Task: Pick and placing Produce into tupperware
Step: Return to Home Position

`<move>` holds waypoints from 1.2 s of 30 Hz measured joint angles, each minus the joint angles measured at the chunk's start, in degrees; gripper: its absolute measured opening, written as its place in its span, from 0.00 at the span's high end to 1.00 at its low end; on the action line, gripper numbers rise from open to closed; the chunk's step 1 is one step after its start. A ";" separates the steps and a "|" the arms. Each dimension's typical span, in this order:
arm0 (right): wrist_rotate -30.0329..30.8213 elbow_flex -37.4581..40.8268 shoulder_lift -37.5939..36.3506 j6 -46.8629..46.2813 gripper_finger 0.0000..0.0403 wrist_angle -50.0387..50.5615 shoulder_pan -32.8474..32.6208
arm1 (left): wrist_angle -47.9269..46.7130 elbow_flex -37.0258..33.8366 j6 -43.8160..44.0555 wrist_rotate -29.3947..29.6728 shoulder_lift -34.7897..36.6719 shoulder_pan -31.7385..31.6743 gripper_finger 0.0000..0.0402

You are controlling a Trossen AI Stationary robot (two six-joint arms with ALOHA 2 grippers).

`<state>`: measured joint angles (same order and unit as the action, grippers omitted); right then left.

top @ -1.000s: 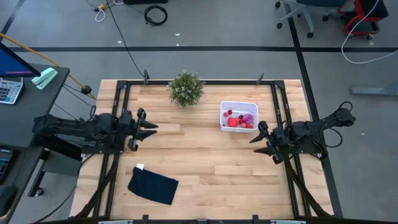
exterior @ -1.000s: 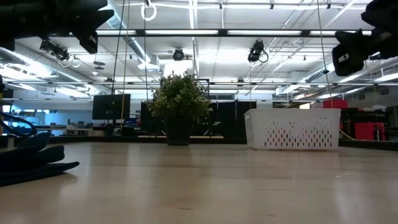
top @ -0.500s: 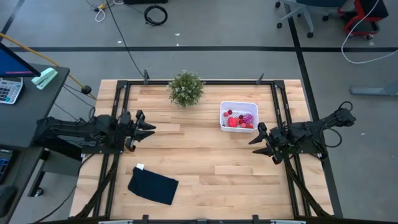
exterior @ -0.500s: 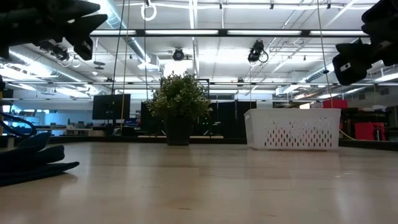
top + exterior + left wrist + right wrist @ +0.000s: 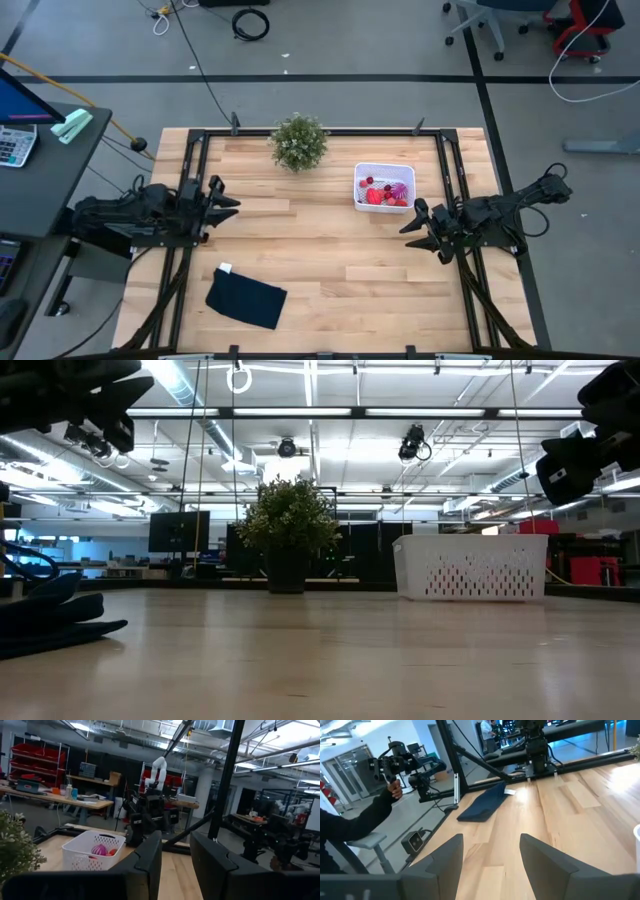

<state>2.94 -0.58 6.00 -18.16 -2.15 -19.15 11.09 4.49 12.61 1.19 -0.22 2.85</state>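
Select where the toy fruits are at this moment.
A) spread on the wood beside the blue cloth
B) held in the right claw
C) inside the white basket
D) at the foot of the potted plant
C: in the high view the red and pink toy fruits lie within the walls of the white basket, and the right claw is open and holds nothing.

One table (image 5: 330,255) carried one white tupperware (image 5: 384,167), one potted plant (image 5: 299,142) and one folded dark blue cloth (image 5: 247,298). The produce (image 5: 386,198) inside comprised one purple piece (image 5: 399,189) and several red pieces (image 5: 373,197), exact number indeterminable. Two claws were present: the left claw (image 5: 228,197) and the right claw (image 5: 410,218).
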 joint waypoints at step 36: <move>0.00 0.00 0.00 0.32 0.49 0.00 0.01 | -8.84 -3.89 0.22 0.02 -0.14 -0.02 0.73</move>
<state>2.94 -0.58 6.00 -17.85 -2.15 -19.14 2.25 0.60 12.83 1.21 -0.36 2.83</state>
